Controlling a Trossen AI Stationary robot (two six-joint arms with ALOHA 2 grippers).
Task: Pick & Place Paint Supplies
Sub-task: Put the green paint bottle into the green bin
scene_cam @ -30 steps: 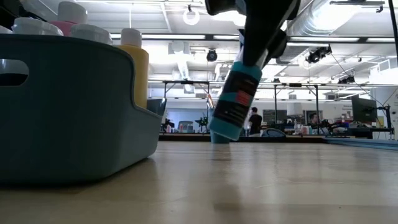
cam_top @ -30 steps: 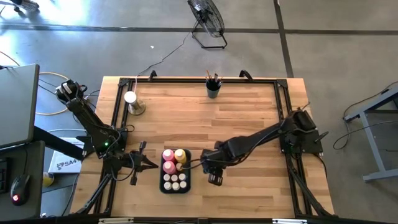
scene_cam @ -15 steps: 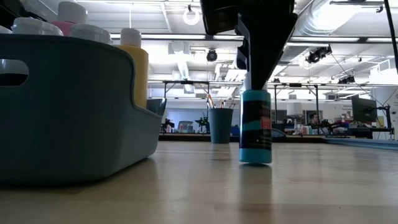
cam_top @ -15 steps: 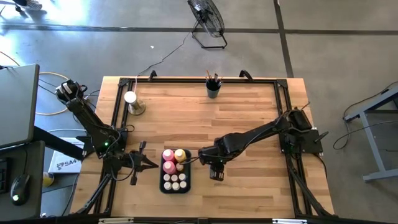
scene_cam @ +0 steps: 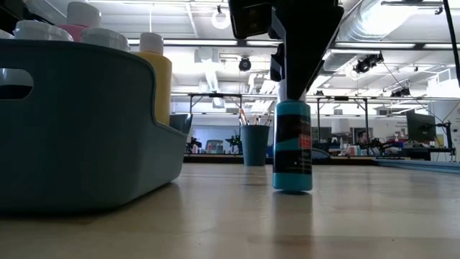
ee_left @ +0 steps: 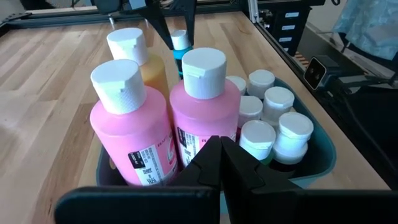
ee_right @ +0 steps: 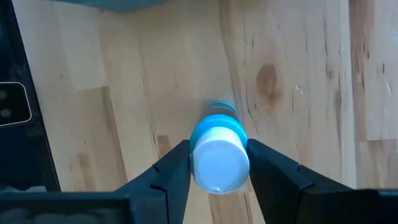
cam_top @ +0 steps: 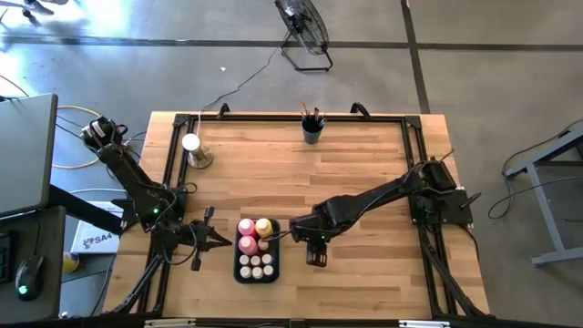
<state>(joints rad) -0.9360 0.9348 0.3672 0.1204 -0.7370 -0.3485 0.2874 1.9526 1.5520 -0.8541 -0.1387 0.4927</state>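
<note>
Bin (ee_left: 314,158): two pink bottles (ee_left: 205,112), one yellow bottle (ee_left: 134,56).

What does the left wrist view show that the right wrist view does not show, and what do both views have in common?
Only the left wrist view shows the pink squeeze bottles, the yellow one and the small white-capped bottles in the teal bin. Both wrist views show the right gripper flanking the white cap. Both show the teal paint bottle standing on the wooden table.

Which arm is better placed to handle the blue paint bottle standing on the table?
The right: its gripper already straddles the blue paint bottle beside the bin. The left gripper waits shut across the bin.
</note>
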